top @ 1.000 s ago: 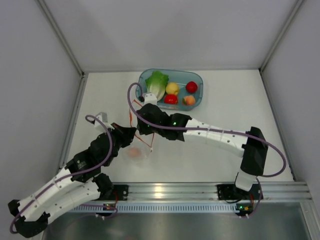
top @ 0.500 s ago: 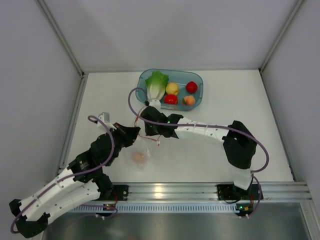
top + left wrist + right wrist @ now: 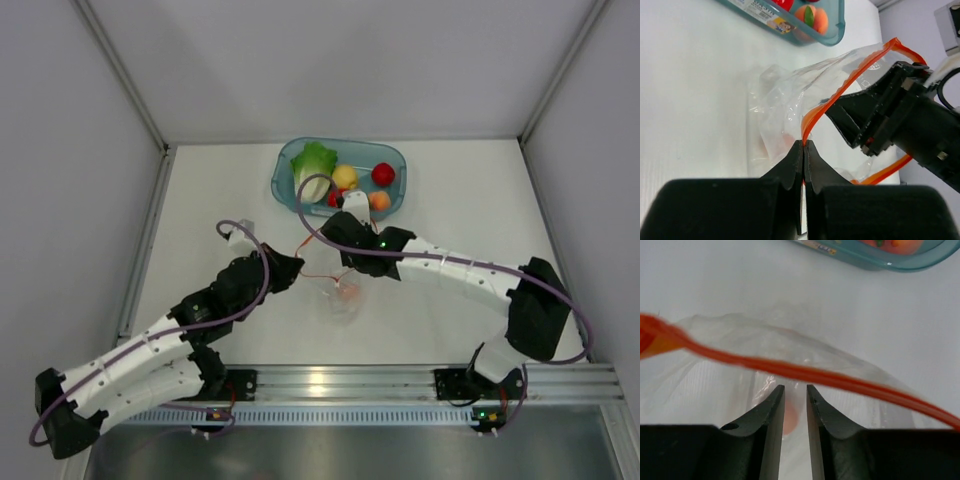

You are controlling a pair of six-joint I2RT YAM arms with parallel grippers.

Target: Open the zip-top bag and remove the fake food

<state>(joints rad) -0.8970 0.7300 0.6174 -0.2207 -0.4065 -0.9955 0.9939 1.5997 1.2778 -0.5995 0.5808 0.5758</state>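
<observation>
Left gripper [image 3: 804, 142] clenches its jaws on the orange strip [image 3: 850, 82] of the open zip-top bag [image 3: 780, 100], mid-tabletop [image 3: 450, 210]. Right gripper [image 3: 793, 388], jaws slightly parted and empty, faces one orange piece [image 3: 346, 292] left inside; the other fake food [image 3: 313, 168] lies in the teal bin [image 3: 396, 160]

A teal see-through bin [image 3: 400, 160] sits at the far side of the white surface [image 3: 470, 200], a printed sticker [image 3: 765, 12] on its side. Grey walls [image 3: 330, 60] box it in; a metal rail [image 3: 330, 380] runs along the near edge.
</observation>
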